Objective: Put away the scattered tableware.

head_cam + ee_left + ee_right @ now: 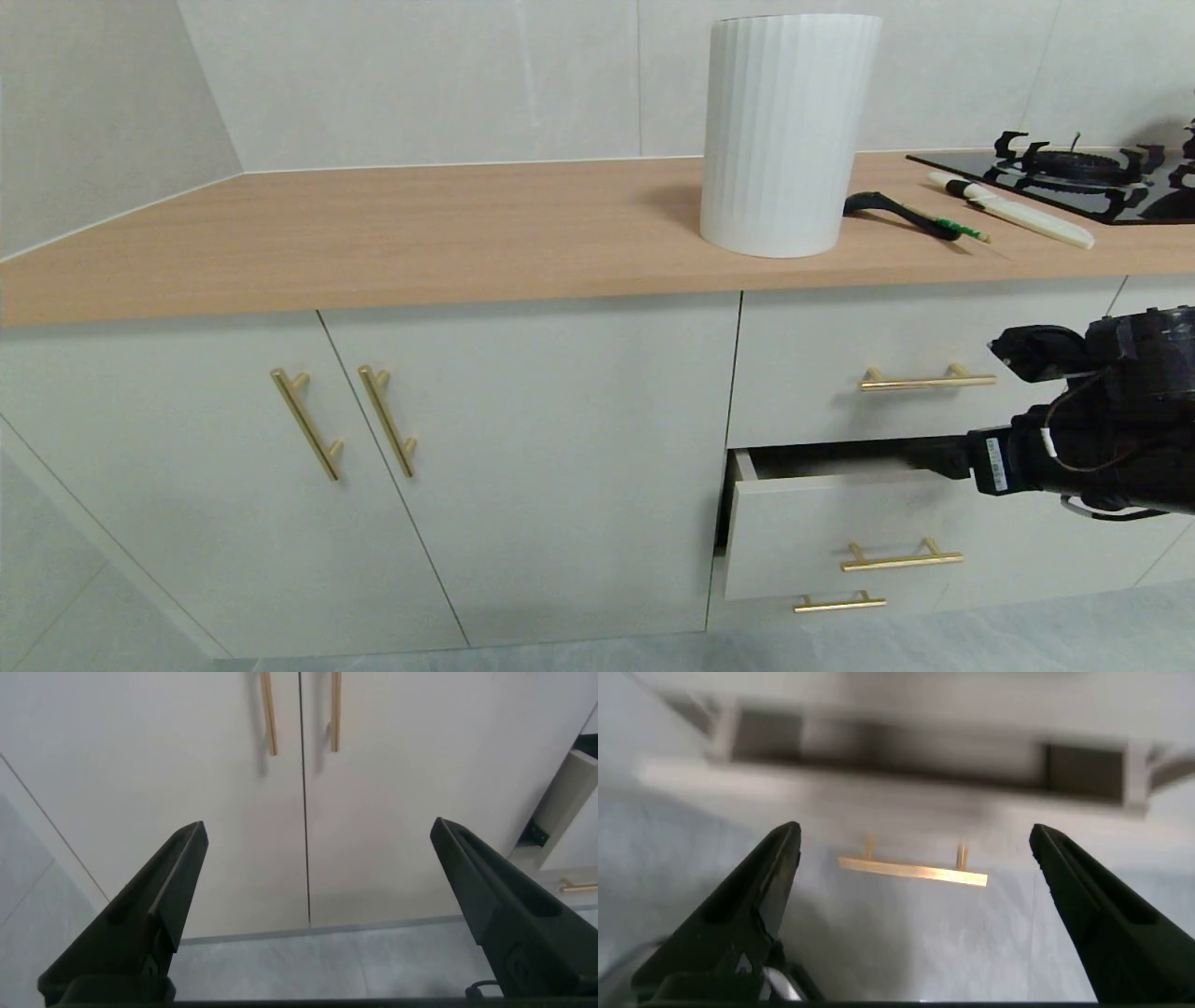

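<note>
Well to the left of the white ribbed canister [789, 131] and lower down, the left pincer [318, 829] was held with its fingers spread wide and nothing between them, facing the paired cabinet doors [299, 793]. The canister itself was stood upright on the wooden surface [420, 229], near the front edge.

Just to the right of the canister the black spoon [910, 217] was laid flat, its bowl nearest the canister and its green-tipped handle pointing away to the right. Further right of the canister the pale knife [1013, 215] was laid, its long axis slanted from the back toward the front edge, one end close to the hob [1074, 173]. The two pieces were apart from each other.

Below the canister and slightly right, the drawer [822, 523] was seen standing ajar. The right pincer [915, 831] was held spread and empty before it, with the drawer handle [912, 871] framed between its fingers.

Both pieces of tableware were therefore placed above the right pincer, up on the surface, and well apart from it. The right arm was judged much the nearer, and the spoon's handle was judged best closed on across its length
</note>
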